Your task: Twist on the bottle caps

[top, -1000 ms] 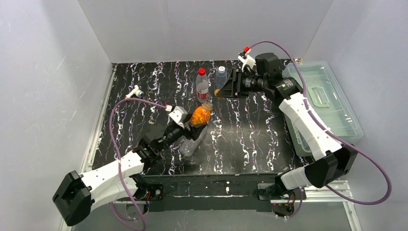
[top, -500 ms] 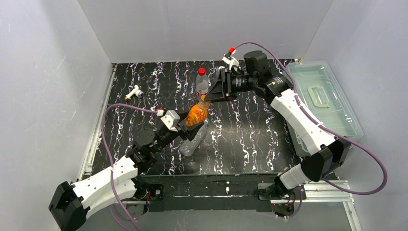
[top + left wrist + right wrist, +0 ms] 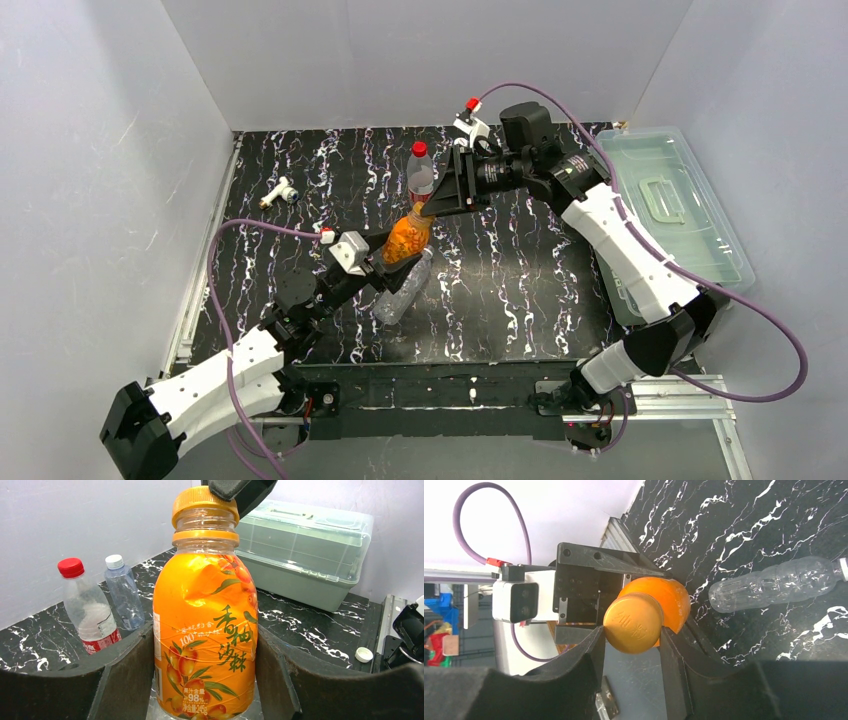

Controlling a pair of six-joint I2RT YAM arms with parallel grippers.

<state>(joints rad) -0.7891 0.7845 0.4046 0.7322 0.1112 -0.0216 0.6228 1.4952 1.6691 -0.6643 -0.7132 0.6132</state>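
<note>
The black marbled tabletop (image 3: 520,290) carries a lidded clear box (image 3: 690,200) at its right edge. Above the middle, both arms meet on the juice bottle (image 3: 205,630). The left tool (image 3: 392,258) is clamped on the bottle's orange body and holds it tilted clear of the tabletop, neck toward the far side. The right tool (image 3: 630,636) is closed around the orange cap (image 3: 634,622), which sits on the bottle's neck. The left wrist view shows thread between the cap and the collar ring, so I judge it only partly screwed down.

Under the held bottle a clear bottle (image 3: 774,582) lies on its side. Near the far wall stand a red-capped bottle (image 3: 87,605) and a smaller white-capped bottle (image 3: 122,590). A white cap (image 3: 363,654) lies loose near the tabletop's edge by the box.

The main risk is cross-threading. The bottle is tilted, so if the right tool's axis does not line up with the neck, turning would jam the cap crooked. The bottle wall is thin and already dented under the label, so it could twist or slip in the left tool while the cap is turned. Then the cap would not tighten. If the cap is let go before the thread has caught, it could drop off the slanted neck.
</note>
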